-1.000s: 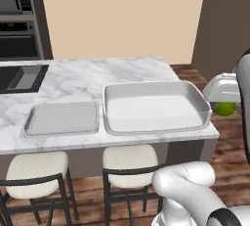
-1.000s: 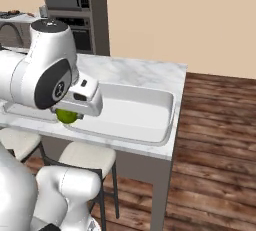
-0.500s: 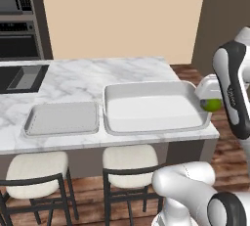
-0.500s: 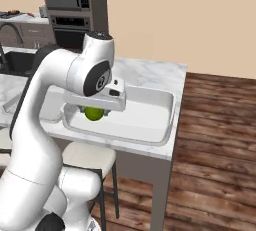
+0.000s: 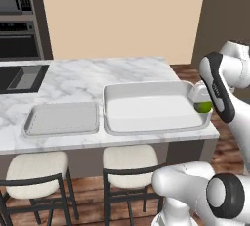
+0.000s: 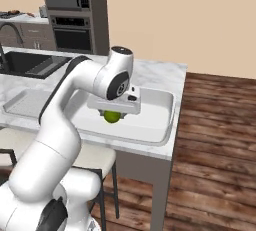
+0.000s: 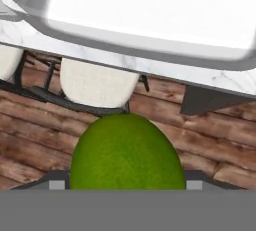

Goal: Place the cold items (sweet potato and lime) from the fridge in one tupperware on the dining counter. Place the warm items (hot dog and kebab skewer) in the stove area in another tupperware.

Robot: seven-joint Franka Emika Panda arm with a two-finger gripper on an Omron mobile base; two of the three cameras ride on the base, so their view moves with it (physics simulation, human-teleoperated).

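Both base views look forward and down over the marble bench [image 5: 73, 80] from behind the arm, one from its left, one from its right, sharing the large white tupperware [image 6: 157, 117]. Hand view looks down close past the bench edge to wooden floor [image 7: 210, 120].

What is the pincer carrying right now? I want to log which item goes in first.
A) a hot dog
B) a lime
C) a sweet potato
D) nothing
B: a round green lime sits in the pincer, by the near edge of the large white tupperware.
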